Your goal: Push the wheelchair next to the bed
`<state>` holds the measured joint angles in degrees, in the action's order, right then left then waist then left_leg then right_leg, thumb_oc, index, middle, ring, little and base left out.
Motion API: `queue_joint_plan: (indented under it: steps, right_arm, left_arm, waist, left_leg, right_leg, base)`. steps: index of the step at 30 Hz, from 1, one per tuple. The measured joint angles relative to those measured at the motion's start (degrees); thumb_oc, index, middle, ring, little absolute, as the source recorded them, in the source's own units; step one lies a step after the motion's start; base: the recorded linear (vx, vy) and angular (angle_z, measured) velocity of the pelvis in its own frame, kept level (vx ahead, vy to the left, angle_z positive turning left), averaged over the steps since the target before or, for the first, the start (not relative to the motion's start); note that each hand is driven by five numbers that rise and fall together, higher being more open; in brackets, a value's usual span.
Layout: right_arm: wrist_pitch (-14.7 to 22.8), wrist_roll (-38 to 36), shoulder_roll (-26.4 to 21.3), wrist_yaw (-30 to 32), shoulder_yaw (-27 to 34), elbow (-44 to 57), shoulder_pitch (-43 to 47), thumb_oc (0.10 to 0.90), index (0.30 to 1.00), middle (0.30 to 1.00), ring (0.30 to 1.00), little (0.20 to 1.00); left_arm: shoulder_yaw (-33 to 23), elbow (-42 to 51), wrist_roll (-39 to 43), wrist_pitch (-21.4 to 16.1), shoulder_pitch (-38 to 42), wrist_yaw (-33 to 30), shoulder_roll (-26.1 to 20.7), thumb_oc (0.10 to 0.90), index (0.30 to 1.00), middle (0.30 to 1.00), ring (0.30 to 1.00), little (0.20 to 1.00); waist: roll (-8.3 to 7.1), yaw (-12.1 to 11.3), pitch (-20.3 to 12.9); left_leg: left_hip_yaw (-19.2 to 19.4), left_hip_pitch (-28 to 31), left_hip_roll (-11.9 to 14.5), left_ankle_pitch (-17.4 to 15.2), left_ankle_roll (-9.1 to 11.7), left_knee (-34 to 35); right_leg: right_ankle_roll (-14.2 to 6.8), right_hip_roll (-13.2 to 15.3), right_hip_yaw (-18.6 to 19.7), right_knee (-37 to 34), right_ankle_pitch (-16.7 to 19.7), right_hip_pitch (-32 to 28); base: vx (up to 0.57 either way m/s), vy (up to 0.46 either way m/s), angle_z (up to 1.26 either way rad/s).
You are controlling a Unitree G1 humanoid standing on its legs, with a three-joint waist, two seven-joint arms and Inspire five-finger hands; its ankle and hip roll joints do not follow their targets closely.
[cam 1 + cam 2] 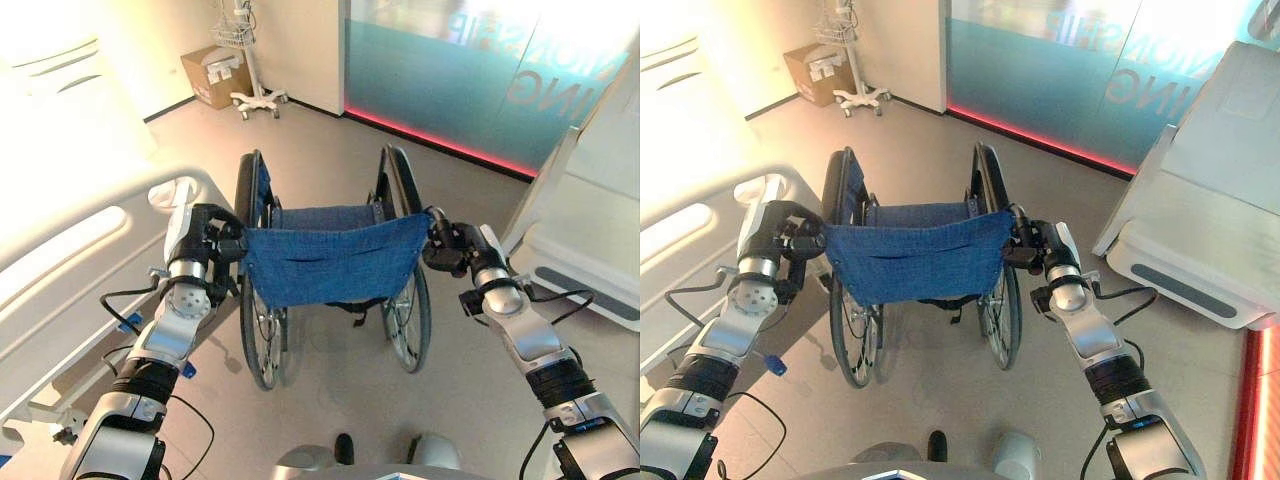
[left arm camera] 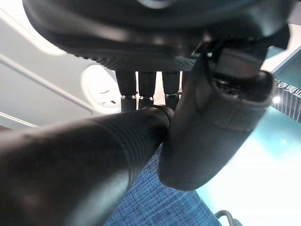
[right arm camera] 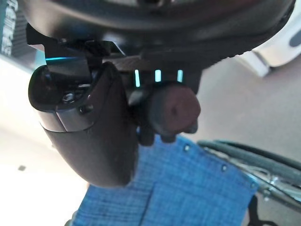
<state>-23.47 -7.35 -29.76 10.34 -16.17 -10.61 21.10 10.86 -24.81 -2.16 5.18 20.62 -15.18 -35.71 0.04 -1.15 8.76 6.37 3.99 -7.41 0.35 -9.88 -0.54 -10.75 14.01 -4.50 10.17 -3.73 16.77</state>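
Gripped wheelchair point(image 1: 330, 262) push handles with left hand point(image 1: 212, 243) and right hand point(image 1: 447, 248) for steering; bed point(image 1: 70, 250) at nine o'clock.

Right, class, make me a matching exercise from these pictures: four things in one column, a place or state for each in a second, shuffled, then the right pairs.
Things:
1. left hand
2. wheelchair
3. cardboard box
4. bed

Places or states:
A. against the far wall
B. on the robot's left
C. curled round a push handle
D. straight ahead, blue back facing the robot

Pairs: 1-C, 2-D, 3-A, 4-B
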Motion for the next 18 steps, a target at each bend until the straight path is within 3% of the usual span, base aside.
queue_joint_plan:
  steps: [1, 3, 6, 8, 10, 12, 13, 14, 15, 17, 18]
  right_arm:
    - [-0.1, 0.0, 0.0, 0.0, 0.2, 0.2, 0.0, 0.400, 0.300, 0.300, 0.300, 0.300]
    - [-1.3, 0.0, -0.1, 0.0, 0.5, 0.7, 0.6, 0.400, 0.300, 0.300, 0.300, 0.300]
    - [-2.2, 0.0, -0.4, -0.3, 0.9, 1.0, 1.0, 0.400, 0.300, 0.300, 0.300, 0.300]
    - [-2.7, -0.1, -0.8, -0.6, 1.0, 2.0, 1.0, 0.400, 0.300, 0.300, 0.300, 0.300]
    - [-2.7, -0.3, -0.8, -1.3, 0.8, 1.9, 1.5, 0.400, 0.300, 0.300, 0.300, 0.300]
    - [-3.5, -0.4, -1.0, -1.9, 0.2, 1.8, 1.4, 0.400, 0.300, 0.300, 0.300, 0.300]
    - [-3.4, -0.4, -1.1, -2.4, 0.2, 1.7, 1.4, 0.400, 0.300, 0.300, 0.300, 0.300]
    - [-3.4, -0.4, -1.1, -2.5, 0.2, 1.4, 1.3, 0.400, 0.300, 0.300, 0.300, 0.300]
    - [-3.4, -0.4, -1.1, -2.5, 0.4, 1.5, 1.2, 0.400, 0.300, 0.300, 0.300, 0.300]
    - [-3.0, -0.4, -1.1, -2.8, 0.2, 1.7, 0.7, 0.400, 0.300, 0.300, 0.300, 0.300]
    - [-2.4, -0.4, -1.2, -2.9, 0.2, 1.9, 0.4, 0.400, 0.300, 0.300, 0.300, 0.300]
  left_arm:
    - [0.0, -0.2, 0.0, -0.1, 0.0, 0.0, 0.2, 0.400, 0.300, 0.300, 0.300, 0.300]
    - [0.0, -0.5, 0.0, -0.6, 0.6, 0.0, 0.4, 0.400, 0.300, 0.300, 0.300, 0.300]
    - [0.3, -2.7, -0.4, -1.2, 2.2, 0.0, 1.4, 0.400, 0.300, 0.300, 0.300, 0.300]
    - [0.7, -3.0, -0.4, -1.0, 2.5, 0.2, 1.3, 0.400, 0.300, 0.300, 0.300, 0.300]
    - [0.5, -4.2, -0.4, -0.4, 3.1, 0.1, 1.4, 0.400, 0.300, 0.300, 0.300, 0.300]
    - [1.3, -4.8, -0.4, 0.5, 3.8, 0.3, 0.9, 0.400, 0.300, 0.300, 0.300, 0.300]
    - [1.4, -4.3, -0.4, 0.6, 3.8, 0.3, 0.3, 0.400, 0.300, 0.300, 0.300, 0.300]
    - [1.5, -4.2, -0.4, 0.5, 3.9, 0.3, 0.3, 0.400, 0.300, 0.300, 0.300, 0.300]
    - [2.3, -4.1, -1.0, 0.6, 4.3, 0.2, 0.3, 0.400, 0.300, 0.300, 0.300, 0.300]
    - [2.0, -3.1, -1.6, 0.6, 2.5, -0.5, 0.4, 0.400, 0.300, 0.300, 0.300, 0.300]
    - [1.6, -2.2, -1.7, 0.4, 0.6, -0.7, 0.4, 0.400, 0.300, 0.300, 0.300, 0.300]
  waist:
    - [-0.27, 0.3, 0.0]
    - [-0.57, 0.7, 0.1]
    - [-1.03, 1.1, 0.7]
    - [-1.60, 1.7, 0.8]
    - [-1.08, 1.9, 0.7]
    - [-0.41, 1.8, 0.3]
    - [-0.47, 1.5, 0.6]
    - [-0.84, 1.0, 0.7]
    - [-2.10, 0.3, 1.4]
    - [-2.29, -1.1, 1.6]
    - [-1.75, -1.5, 1.9]
  left_leg:
    - [0.1, 0.1, -0.1, 0.0, 0.2, 0.0]
    - [0.0, -0.1, 0.1, -0.9, 0.8, -1.5]
    - [-2.0, -0.6, 0.4, -3.2, 2.5, -5.1]
    - [-3.2, -0.7, 0.5, -4.4, 3.8, -6.8]
    - [-3.0, -1.0, 2.4, -6.0, 5.7, -8.4]
    - [-2.5, -1.5, 7.0, -8.3, 9.1, -11.6]
    - [-3.1, -4.1, 8.5, -9.0, 11.3, -19.2]
    - [-3.4, -6.9, 8.6, -8.4, 12.0, -25.3]
    - [-3.9, -14.0, 8.2, -5.6, 12.3, -38.2]
    - [-4.2, -15.2, 7.6, -6.2, 11.9, -36.7]
    - [-4.2, -14.5, 7.1, -6.1, 11.5, -28.5]
  right_leg:
    - [0.3, -0.4, 0.6, -1.2, 0.3, 0.8]
    - [1.5, -1.7, 0.9, 3.0, 0.9, 2.3]
    - [2.5, -4.3, 1.4, 10.9, 0.7, -0.2]
    - [2.6, -4.6, 0.6, 9.2, 0.6, -3.8]
    - [6.5, -5.4, -1.1, 8.9, 0.7, -5.6]
    - [8.8, -8.9, -3.1, 6.5, -0.9, -8.3]
    - [9.1, -10.9, -4.1, 3.7, -1.2, -10.3]
    - [9.4, -11.4, -4.2, 2.6, -1.3, -11.1]
    - [11.3, -11.6, -3.6, 0.5, -0.3, -12.9]
    - [12.3, -11.9, -2.1, 0.5, 0.2, -14.1]
    - [12.3, -12.5, -1.9, -1.0, 0.0, -15.8]
  base:
    - [0.23, -0.278, 0.46]
    - [0.37, -0.411, 0.42]
    - [0.39, -0.319, 0.43]
    - [0.35, -0.266, 0.48]
    - [0.35, -0.289, 0.56]
    - [0.31, -0.249, 0.55]
    - [0.25, -0.177, 0.21]
    - [0.30, -0.128, 0.25]
    - [0.24, 0.025, -0.05]
    - [0.42, 0.142, -0.28]
    - [0.44, 0.182, -0.20]
